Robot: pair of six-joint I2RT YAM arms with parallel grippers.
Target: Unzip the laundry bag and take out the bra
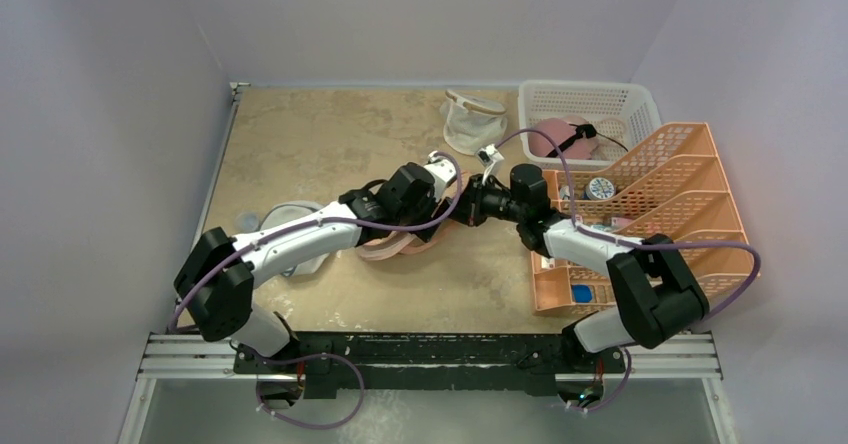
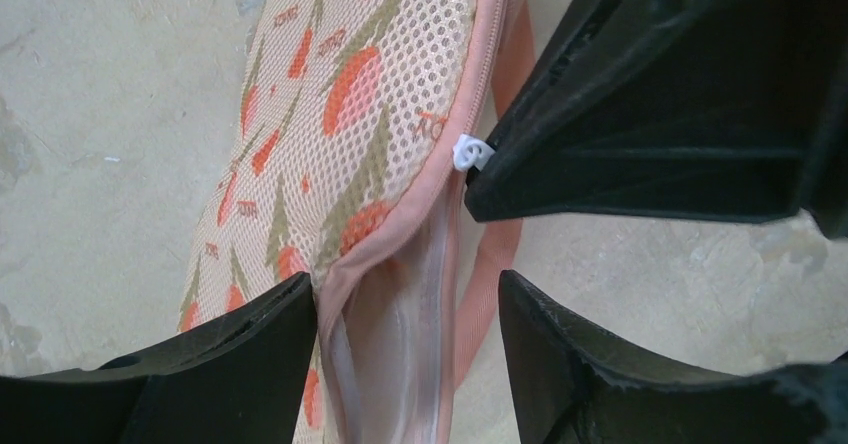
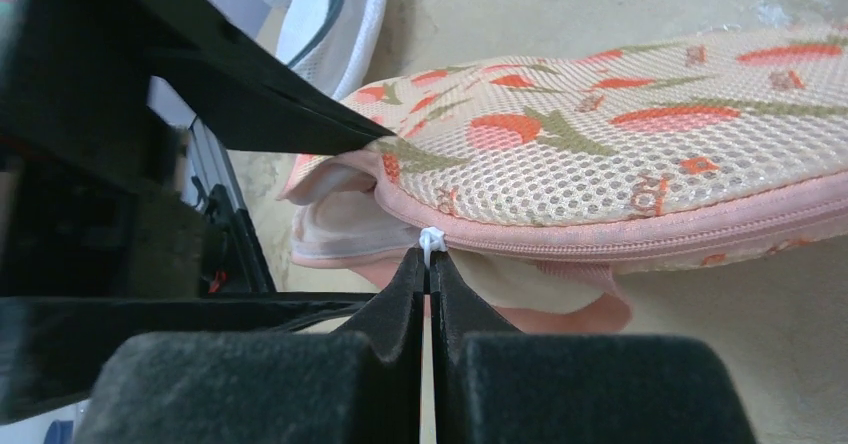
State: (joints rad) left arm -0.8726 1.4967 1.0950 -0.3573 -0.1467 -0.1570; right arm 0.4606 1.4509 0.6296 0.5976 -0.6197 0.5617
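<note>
The laundry bag [image 2: 350,114], peach mesh with orange-red leaves, lies at the table's middle [image 1: 395,246], mostly under my arms. Its zip is partly open and shows pale pink lining. My right gripper [image 3: 430,259] is shut on the white zip pull [image 3: 431,238], which also shows in the left wrist view [image 2: 468,152]. My left gripper [image 2: 405,299] is open and straddles the bag's opened edge; its left finger [image 2: 240,354] touches the fabric. In the top view the two grippers meet, left [image 1: 440,196] and right [image 1: 466,209]. The bra is hidden.
A round white mesh pouch with dark trim [image 1: 295,226] lies left of the bag. A white mesh cup-shaped pouch [image 1: 472,119] sits at the back. A white basket [image 1: 628,99] holds a pink rounded thing with a black strap [image 1: 560,136]. An orange organiser [image 1: 665,214] stands on the right.
</note>
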